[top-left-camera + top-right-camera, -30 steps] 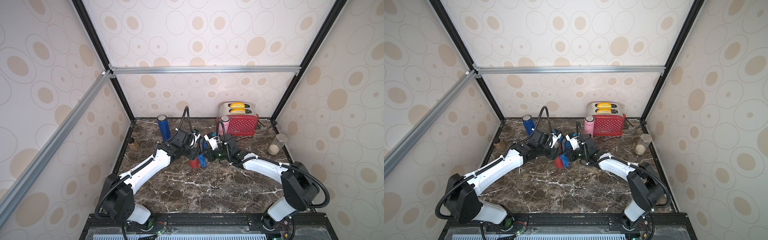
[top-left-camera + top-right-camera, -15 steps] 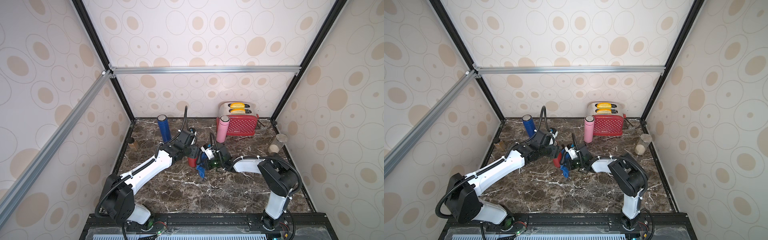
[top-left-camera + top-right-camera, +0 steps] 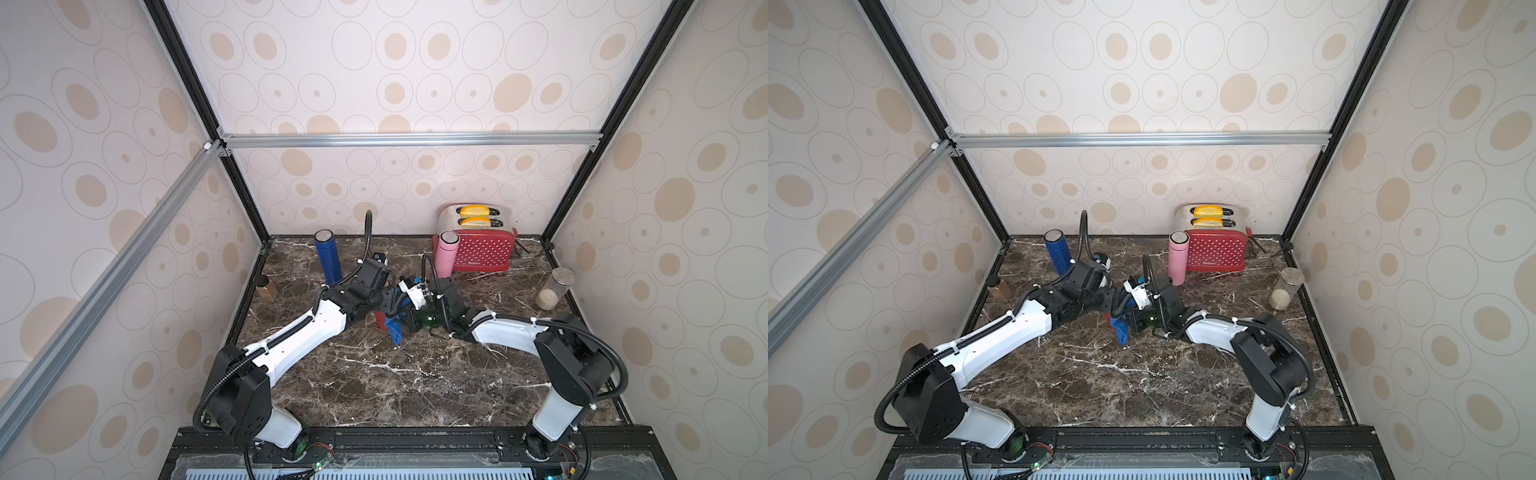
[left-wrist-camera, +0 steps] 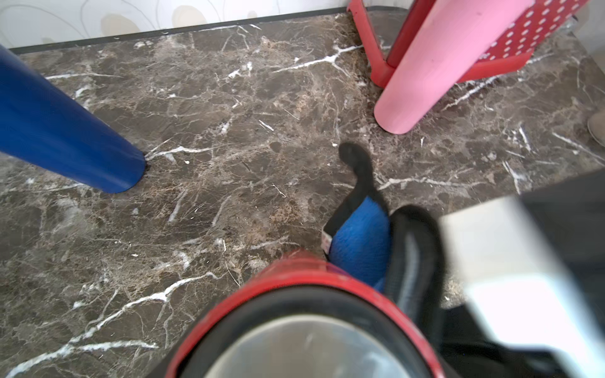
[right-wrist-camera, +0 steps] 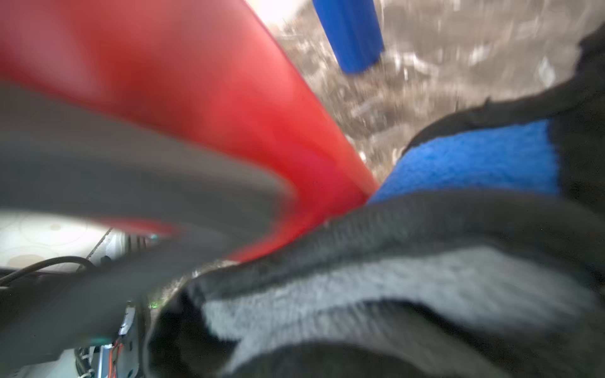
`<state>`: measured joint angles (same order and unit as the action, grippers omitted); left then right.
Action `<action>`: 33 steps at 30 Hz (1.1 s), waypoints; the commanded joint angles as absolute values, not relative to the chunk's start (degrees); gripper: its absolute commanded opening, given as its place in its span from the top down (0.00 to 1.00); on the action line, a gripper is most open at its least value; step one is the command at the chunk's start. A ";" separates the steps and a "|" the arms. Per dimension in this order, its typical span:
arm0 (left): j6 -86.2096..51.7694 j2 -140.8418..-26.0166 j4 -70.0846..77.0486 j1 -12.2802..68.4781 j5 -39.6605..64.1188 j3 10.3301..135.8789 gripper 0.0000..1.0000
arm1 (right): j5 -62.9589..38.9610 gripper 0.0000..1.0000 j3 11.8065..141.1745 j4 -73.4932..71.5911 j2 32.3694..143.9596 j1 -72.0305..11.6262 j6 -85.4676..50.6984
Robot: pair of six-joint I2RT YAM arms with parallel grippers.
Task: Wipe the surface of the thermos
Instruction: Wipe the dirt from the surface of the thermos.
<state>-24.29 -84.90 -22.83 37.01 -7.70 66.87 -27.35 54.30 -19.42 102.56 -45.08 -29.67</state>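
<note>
Left wrist view is looking straight down on the red thermos (image 4: 294, 271), Ana, which is standing on the counter (image 4: 196, 163), nearer the robot than the blue thermos (image 4: 65, 131) and the pink thermos (image 4: 442, 65). Is the left claw (image 3: 384, 309) gripping it?

It is looking that way, Ben: the jaws are sitting clamped round the red thermos near its top, steadying it. Just to its right, the cloth (image 3: 395, 328) is pressing against the thermos's side, and the right claw (image 3: 409, 316) is pinching tight on that cloth.

So the wiping itself is running?

I am judging yes. The next stroke is calling for the cloth keeping contact while travelling along the wall, and for the left grip not slipping.

What is differing from half a second back?

The left arm is hardly shifting. The right arm, folded tight at the elbow then, is stretching out again, and the cloth is sitting slightly higher against the thermos
</note>
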 commanded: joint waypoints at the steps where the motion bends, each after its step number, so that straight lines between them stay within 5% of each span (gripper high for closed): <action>1: -28.06 -85.96 -21.53 37.92 -6.74 67.04 1.00 | -27.71 1.00 52.41 -26.93 107.71 -45.52 -32.50; 19: -25.52 -92.47 -26.34 37.58 -4.82 74.22 1.00 | -24.55 1.00 54.56 -9.62 88.56 -45.40 -25.08; 33: -16.99 -97.75 -35.86 34.29 0.24 88.92 1.00 | 8.07 1.00 55.54 22.63 71.47 -54.74 0.68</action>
